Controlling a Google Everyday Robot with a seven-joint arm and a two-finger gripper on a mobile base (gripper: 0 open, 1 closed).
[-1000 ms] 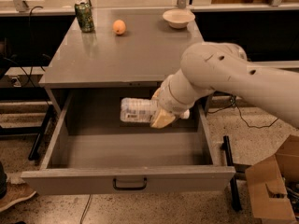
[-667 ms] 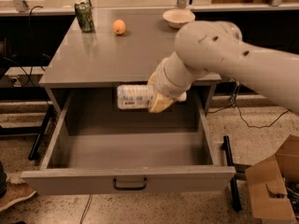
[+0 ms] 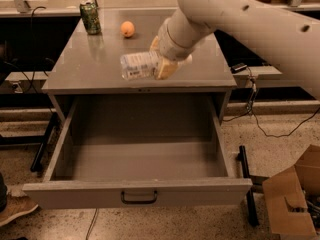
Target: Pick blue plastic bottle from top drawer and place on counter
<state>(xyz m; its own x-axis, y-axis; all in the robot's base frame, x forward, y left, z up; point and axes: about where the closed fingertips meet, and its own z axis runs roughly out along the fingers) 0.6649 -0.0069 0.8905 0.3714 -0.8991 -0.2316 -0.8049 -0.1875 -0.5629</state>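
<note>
Your pale two-finger gripper (image 3: pixel 164 67) pinches the small clear bluish plastic bottle (image 3: pixel 138 65), held sideways over the front of the flat grey counter (image 3: pixel 90 70); placing seems next, so lower and release; the wide grey top drawer (image 3: pixel 136 190) gapes below that edge, so aim further in; the green drink can (image 3: pixel 90 17) and round orange fruit (image 3: pixel 127 29) stand well apart at the back.

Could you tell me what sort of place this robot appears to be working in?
Probably a robotics lab or workshop: loose cables trail over the speckled floor, a cardboard box stands open beside the top drawer, and the gripper holds the blue plastic bottle over the counter.
</note>
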